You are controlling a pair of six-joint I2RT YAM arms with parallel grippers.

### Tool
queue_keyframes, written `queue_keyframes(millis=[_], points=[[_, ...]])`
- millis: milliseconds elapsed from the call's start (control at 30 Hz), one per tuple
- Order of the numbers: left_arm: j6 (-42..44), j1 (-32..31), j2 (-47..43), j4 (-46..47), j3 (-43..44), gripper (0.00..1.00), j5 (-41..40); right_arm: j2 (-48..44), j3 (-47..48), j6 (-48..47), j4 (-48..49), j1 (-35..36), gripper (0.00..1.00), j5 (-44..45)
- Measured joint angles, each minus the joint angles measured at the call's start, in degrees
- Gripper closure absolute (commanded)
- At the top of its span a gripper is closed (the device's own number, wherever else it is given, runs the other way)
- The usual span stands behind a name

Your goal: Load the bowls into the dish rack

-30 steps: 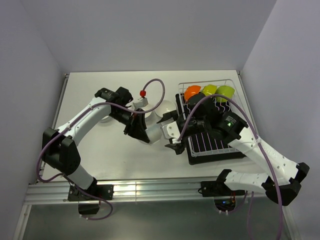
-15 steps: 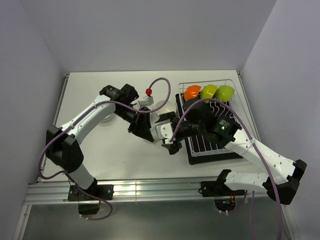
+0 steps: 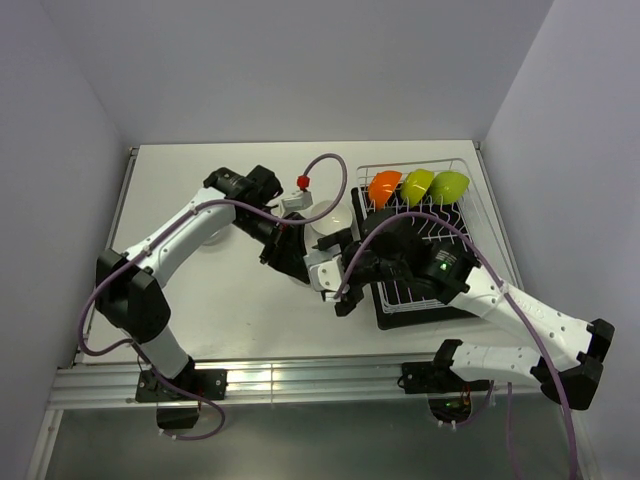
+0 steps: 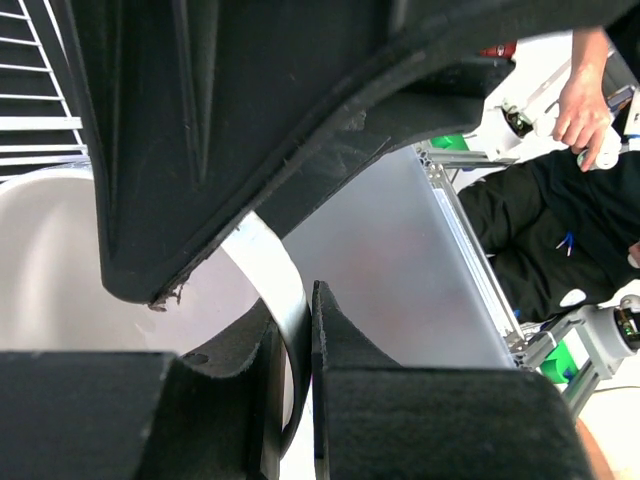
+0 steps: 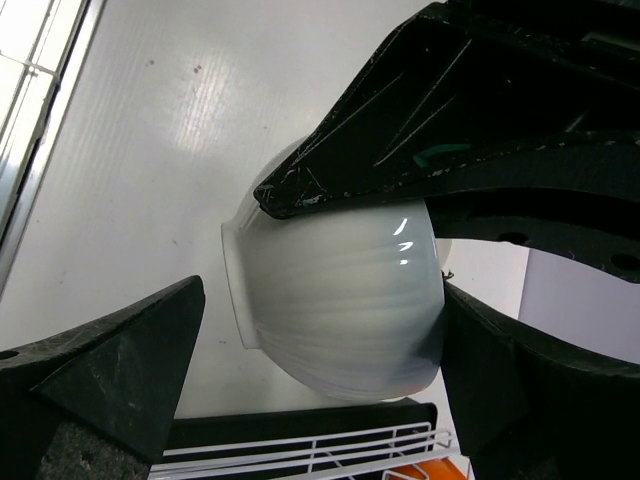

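Right arm (image 3: 440, 270) swung left, right fingers (image 5: 100, 370) wide around the white bowl (image 5: 340, 300) left fingers (image 4: 420, 410) pinch.

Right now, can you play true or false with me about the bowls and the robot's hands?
1. The left hand pinches the rim of a white bowl. True.
2. The right hand is shut tight on that bowl. False: its fingers stand open, one on each side of the bowl.
3. An orange bowl and two lime green bowls sit in the dish rack. True.
4. The orange bowl stands between the two green ones. False: in the top view it is at the left end of the row, with both green ones to its right.
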Motion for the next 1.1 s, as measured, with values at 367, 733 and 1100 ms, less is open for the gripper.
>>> queue_keyframes(millis=[367, 733, 1100], points=[[-0.5, -0.22, 0.79, -0.46, 0.61, 1.0, -0.28, -0.07, -1.42, -1.79, 2.58, 1.53, 0.25, 4.74], [-0.42, -0.33, 0.83, -0.46, 0.7, 0.75, -0.81, 0.0, -1.42, -1.42, 2.43, 2.32, 1.0, 6.34], [-0.31, -0.33, 2.27, 0.22, 3.87, 0.53, 1.44, -0.17, -1.38, -0.15, -0.98, 2.38, 1.0, 5.11]])
